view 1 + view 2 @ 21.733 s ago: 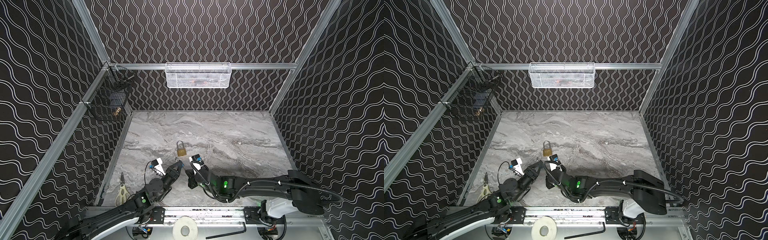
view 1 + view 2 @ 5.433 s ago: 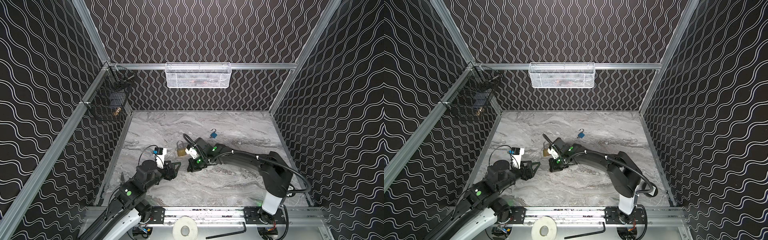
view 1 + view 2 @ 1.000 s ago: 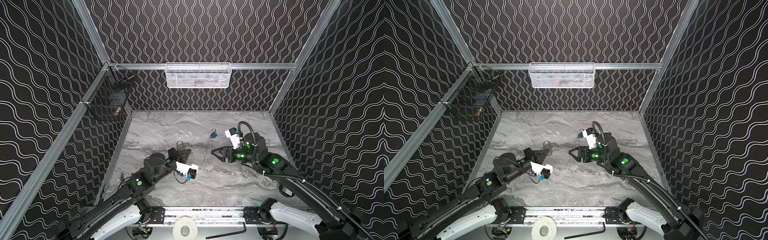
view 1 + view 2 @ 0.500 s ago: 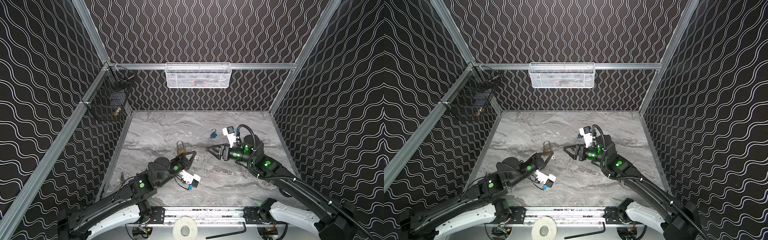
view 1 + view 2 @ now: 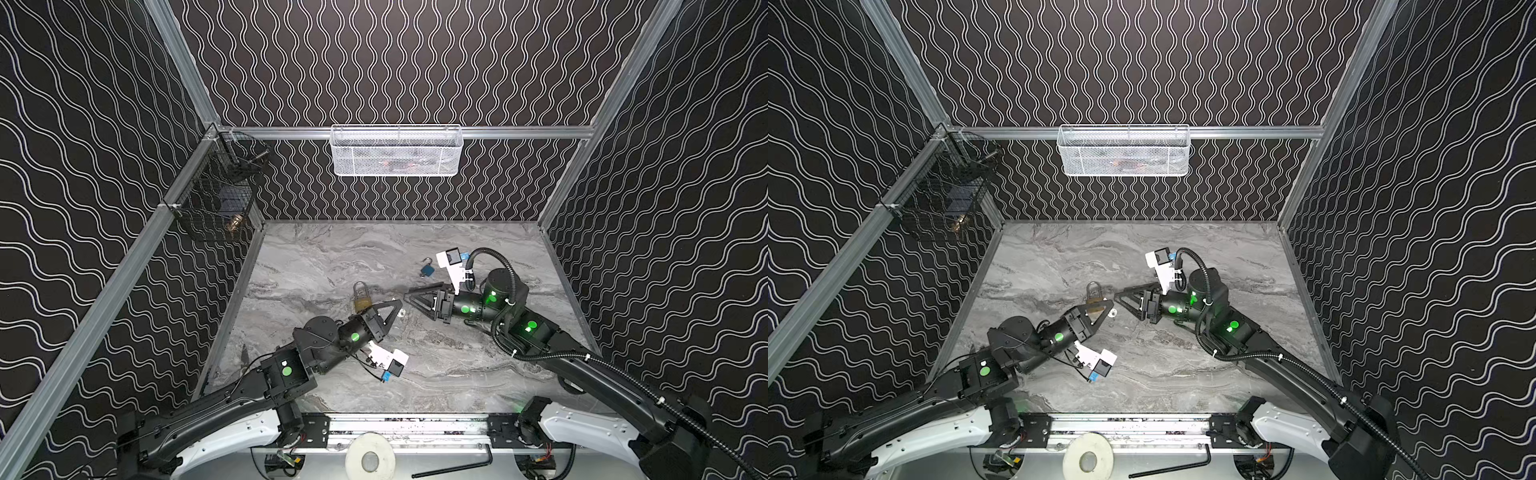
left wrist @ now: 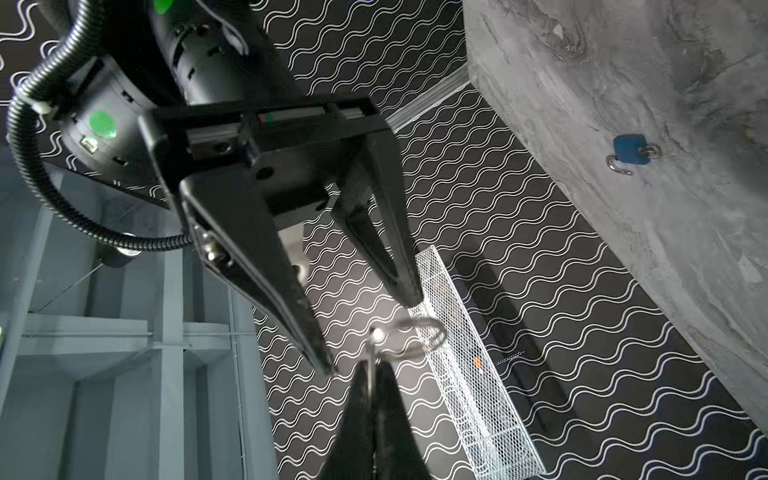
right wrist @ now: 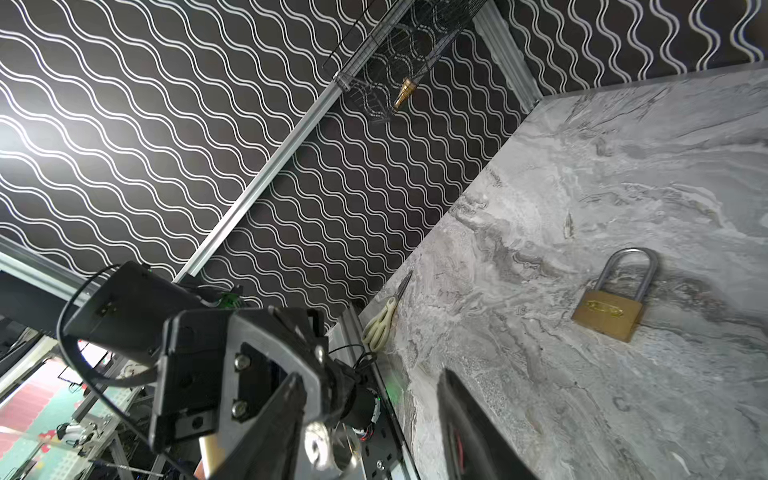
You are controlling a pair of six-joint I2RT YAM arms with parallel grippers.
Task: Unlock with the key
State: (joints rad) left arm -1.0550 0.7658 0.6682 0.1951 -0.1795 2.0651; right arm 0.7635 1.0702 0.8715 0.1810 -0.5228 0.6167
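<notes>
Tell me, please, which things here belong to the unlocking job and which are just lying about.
For the job: brass padlock, key in the left gripper, right gripper.
Lying about: small blue padlock, scissors, white mesh basket, black wire basket.

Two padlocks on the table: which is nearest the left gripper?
The brass padlock, right beside the left gripper; the small blue padlock lies farther back, away from it.

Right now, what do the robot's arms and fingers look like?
The left arm and right arm are black with white shells at the base and round green stickers. A ribbed black hose loops along the right one. The left gripper and right gripper have pointy, triangular black fingers, each beside a white camera block.
</notes>
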